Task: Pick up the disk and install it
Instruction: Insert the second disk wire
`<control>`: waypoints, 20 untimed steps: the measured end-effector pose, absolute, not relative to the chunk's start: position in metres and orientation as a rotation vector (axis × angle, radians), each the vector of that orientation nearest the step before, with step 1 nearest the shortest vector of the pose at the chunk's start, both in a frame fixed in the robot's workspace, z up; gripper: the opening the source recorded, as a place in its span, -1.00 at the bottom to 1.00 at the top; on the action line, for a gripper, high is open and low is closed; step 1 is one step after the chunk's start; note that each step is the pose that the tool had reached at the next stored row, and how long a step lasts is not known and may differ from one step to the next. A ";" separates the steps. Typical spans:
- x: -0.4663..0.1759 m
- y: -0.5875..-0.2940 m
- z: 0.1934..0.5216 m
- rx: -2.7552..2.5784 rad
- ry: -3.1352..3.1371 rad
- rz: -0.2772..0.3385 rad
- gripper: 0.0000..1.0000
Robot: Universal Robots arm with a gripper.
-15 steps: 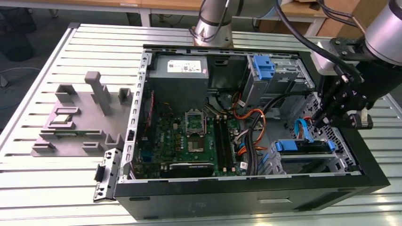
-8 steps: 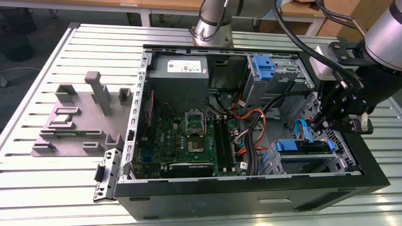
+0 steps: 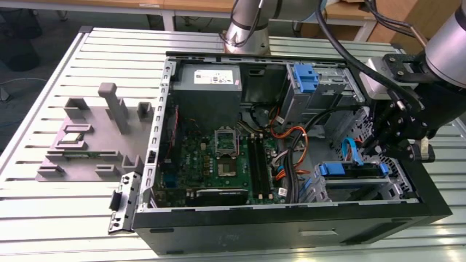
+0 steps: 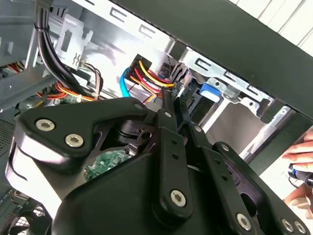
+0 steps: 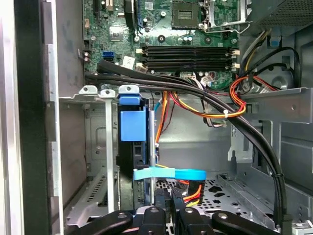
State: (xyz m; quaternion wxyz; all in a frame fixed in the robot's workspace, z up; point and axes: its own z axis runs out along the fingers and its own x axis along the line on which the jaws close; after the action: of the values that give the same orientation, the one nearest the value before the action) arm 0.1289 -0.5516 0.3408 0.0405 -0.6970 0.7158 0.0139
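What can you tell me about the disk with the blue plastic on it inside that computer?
The disk sits inside the open computer case, in a metal drive cage at the exterior view's right. Blue plastic rails edge its dark body, with a blue tab at its end in the first wrist view. It stands on edge in its slot. A light blue cable crosses beside it. The gripper hangs close above it; whether they touch is unclear.

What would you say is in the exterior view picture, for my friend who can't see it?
An open computer case lies on a metal table, with its green circuit board and coloured cables showing. The robot's gripper hangs at the exterior view's right, just above the disk with blue rails sitting in the case's corner. A grey plastic holder stands beside the case.
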 end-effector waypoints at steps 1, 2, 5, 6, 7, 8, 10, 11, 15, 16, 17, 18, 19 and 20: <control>0.128 -0.552 0.341 -2.135 2.193 0.042 -0.65; 0.128 -0.553 0.341 -2.135 2.193 0.042 -0.65; 0.128 -0.554 0.341 -2.136 2.193 0.041 -0.65; 0.127 -0.556 0.341 -2.136 2.193 0.041 -0.65; 0.127 -0.556 0.341 -2.137 2.194 0.038 -0.65; 0.127 -0.557 0.341 -2.139 2.196 0.034 -0.65; 0.127 -0.557 0.342 -2.140 2.198 0.031 -0.65; 0.127 -0.558 0.342 -2.141 2.198 0.031 -0.65; 0.127 -0.563 0.342 -2.141 2.198 0.030 -0.65; 0.127 -0.565 0.342 -2.141 2.198 0.030 -0.65; 0.127 -0.566 0.342 -2.141 2.198 0.030 -0.65; 0.127 -0.567 0.342 -2.141 2.198 0.030 -0.65; 0.127 -0.568 0.342 -2.141 2.198 0.030 -0.65; 0.127 -0.568 0.342 -2.141 2.198 0.029 -0.65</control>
State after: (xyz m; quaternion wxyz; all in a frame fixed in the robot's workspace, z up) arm 0.1274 -0.5679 0.3418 0.0363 -0.6972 0.7158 0.0096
